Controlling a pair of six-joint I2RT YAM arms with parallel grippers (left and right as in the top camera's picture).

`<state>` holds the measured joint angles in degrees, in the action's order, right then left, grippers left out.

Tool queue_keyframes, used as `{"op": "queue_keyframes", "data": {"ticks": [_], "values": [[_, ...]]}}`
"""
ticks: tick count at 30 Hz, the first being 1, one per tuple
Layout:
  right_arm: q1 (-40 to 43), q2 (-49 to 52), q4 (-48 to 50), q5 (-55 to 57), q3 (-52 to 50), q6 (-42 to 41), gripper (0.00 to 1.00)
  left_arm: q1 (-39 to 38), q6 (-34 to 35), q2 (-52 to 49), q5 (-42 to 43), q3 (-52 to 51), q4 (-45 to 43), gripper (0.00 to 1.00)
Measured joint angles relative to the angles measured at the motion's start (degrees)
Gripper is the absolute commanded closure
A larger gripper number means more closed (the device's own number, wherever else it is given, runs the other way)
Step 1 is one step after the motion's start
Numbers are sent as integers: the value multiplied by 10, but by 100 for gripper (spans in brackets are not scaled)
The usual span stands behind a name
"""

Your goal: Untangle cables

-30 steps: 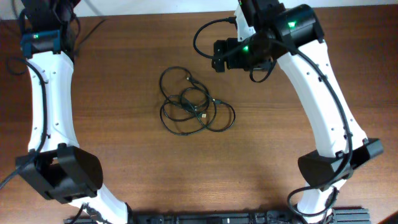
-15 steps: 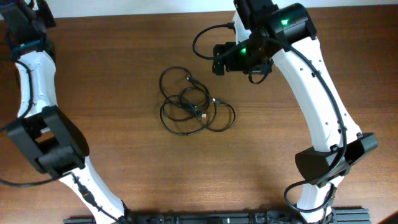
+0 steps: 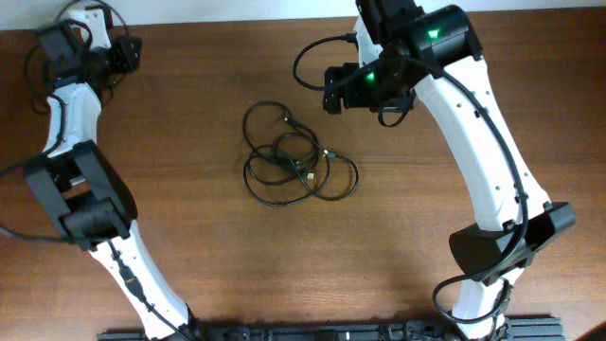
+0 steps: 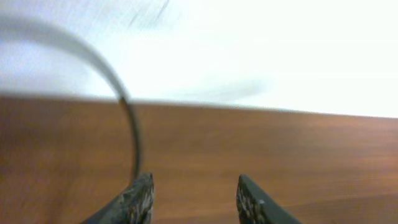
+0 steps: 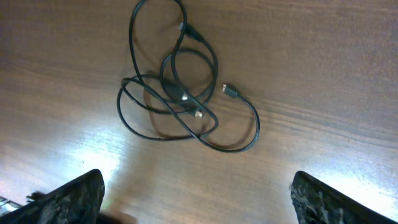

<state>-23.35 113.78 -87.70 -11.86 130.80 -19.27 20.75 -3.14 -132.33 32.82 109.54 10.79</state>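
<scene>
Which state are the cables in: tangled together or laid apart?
Tangled. The rest lie as one bundle on the table, their loops overlapping and crossing near the middle; one cable is apart, at the far-left corner.

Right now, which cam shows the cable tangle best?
Right wrist: the cables fill the upper frame, with loops and plug ends distinct. Overhead shows the cables whole but small. Left wrist shows none of the tangle, only a curved cable, blurred table and white wall.

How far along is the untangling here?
One cable is separated, at the far-left corner: the rest lie in one tangled bundle on the table. Nothing is in hand: the left claw is open and empty at the far-left corner, the right claw open, clear of the bundle. Separating the rest is left.
</scene>
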Motion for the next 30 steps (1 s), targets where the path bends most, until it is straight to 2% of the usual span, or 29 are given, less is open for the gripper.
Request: {"op": "queue_keyframes", "data": {"ticks": [2, 4, 6, 8, 9, 11, 16, 23, 24, 27, 28, 29, 30], "values": [[0, 0, -7, 0, 0, 0, 6, 0, 11, 38, 32, 0, 7, 56], [0, 0, -10, 0, 0, 0, 6, 0, 18, 69, 42, 6, 57, 58], [0, 0, -12, 0, 0, 0, 7, -1, 22, 73, -14, 7, 122, 60], [0, 0, -12, 0, 0, 0, 6, -1, 24, 71, -88, 2, 145, 57], [0, 0, -13, 0, 0, 0, 7, -1, 24, 71, -142, -2, 149, 44], [0, 0, -12, 0, 0, 0, 6, 0, 28, 71, -207, -10, 144, 40], [0, 0, -11, 0, 0, 0, 6, 0, 28, 56, -245, -40, 123, 42], [0, 1, -7, 0, 0, 0, 6, 0, 28, 18, -244, -46, 119, 44], [0, 1, -7, 0, 0, 0, 6, 0, 28, 17, -242, -46, 118, 26], [0, 1, -8, 0, 0, 0, 6, 0, 28, 5, -253, -46, 111, 23], [0, 1, -10, 0, 0, 0, 6, 0, 28, -6, -261, -46, 111, 18], [0, 1, -12, 0, 0, 0, 6, 0, 28, -21, -267, -46, 111, 9], [0, 1, -12, 0, 0, 0, 7, 0, 29, -30, -271, -47, 111, 8]]}}
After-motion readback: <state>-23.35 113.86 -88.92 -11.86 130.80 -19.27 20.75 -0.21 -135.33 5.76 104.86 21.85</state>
